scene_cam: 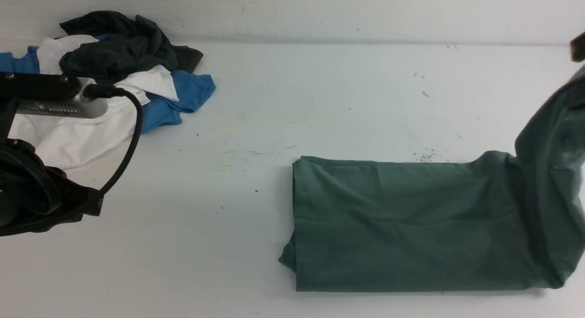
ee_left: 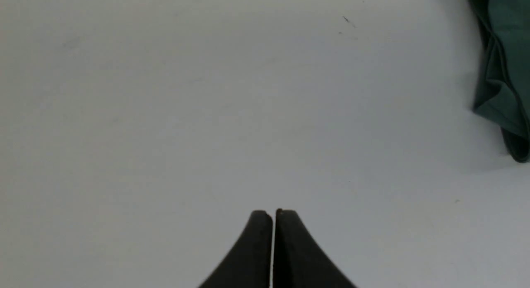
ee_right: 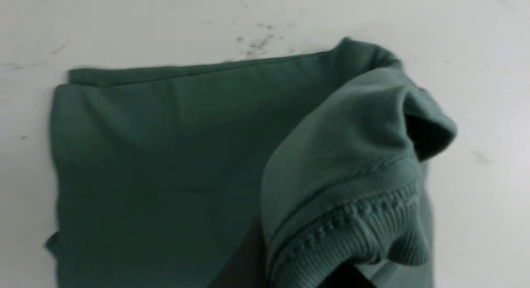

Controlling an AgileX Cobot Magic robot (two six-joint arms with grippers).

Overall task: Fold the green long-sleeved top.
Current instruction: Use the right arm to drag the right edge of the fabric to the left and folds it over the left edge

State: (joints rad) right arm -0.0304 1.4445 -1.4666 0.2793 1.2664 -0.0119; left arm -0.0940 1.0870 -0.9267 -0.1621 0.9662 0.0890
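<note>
The green long-sleeved top (scene_cam: 402, 222) lies on the white table, folded into a long band at the right front. Its right end is lifted and hangs up towards the right edge of the front view. My right gripper (ee_right: 302, 265) is shut on that lifted end at its ribbed edge (ee_right: 356, 238); only a dark bit of it (scene_cam: 578, 46) shows in the front view. The flat folded part also shows in the right wrist view (ee_right: 165, 155). My left gripper (ee_left: 273, 213) is shut and empty, above bare table, well left of the top's near-left corner (ee_left: 503, 89).
A pile of other clothes sits at the back left: dark grey-black garments (scene_cam: 119, 48), a blue one (scene_cam: 187, 96) and a white shirt (scene_cam: 68, 135). My left arm and its black cable (scene_cam: 132, 135) stand in front of that pile.
</note>
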